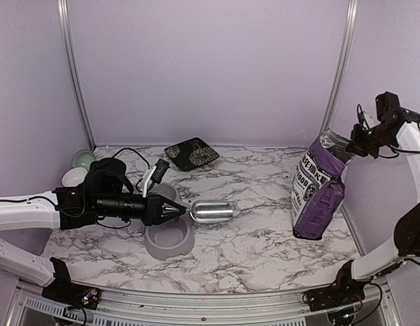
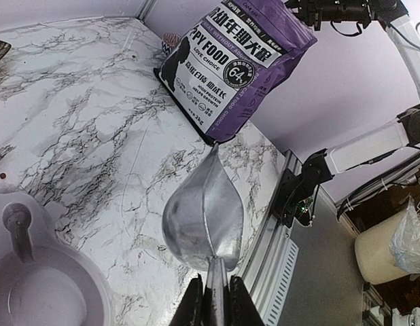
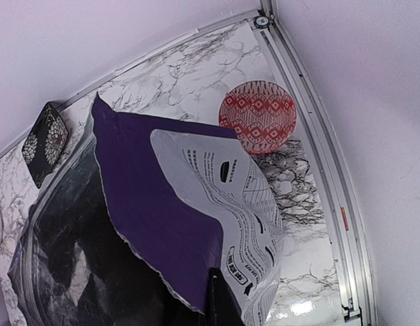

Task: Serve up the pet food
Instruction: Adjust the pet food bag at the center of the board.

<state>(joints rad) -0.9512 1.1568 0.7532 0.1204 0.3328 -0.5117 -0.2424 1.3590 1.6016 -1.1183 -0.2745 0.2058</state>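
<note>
You're working on a tabletop (image 1: 264, 238) with a white-and-grey marble pattern. It is edged with aluminium rail and closed in on three sides by plain lilac walls (image 1: 210, 68) with metal posts at the rear corners.

Your left gripper (image 2: 213, 305) is clamped on the handle of the metal scoop (image 1: 211, 212), one finger on each side of it. The scoop is held out roughly level, with its mouth toward the right side of the table. In the top view it sits just past the right rim of the grey double bowl (image 1: 169, 238), well apart from the puppy-food bag (image 1: 317, 193).

The bag stands upright near the right edge of the marble, leaning a little. Your right gripper (image 1: 353, 145) is up at the bag's open top, pinched closed on the rim. In the right wrist view one dark finger presses against the white printed flap.

The pet food doesn't show as a heap in any view. The inside of the bag's mouth is dark, and you can't make out pellets there. From the left wrist camera you can't tell whether the scoop holds any.

A black square patterned plate (image 1: 191, 153) lies at the back of the marble. A red patterned round dish (image 3: 257, 117) sits in the rear right corner behind the bag. Two small pale bowls (image 1: 79, 166) sit at the far left.
</note>
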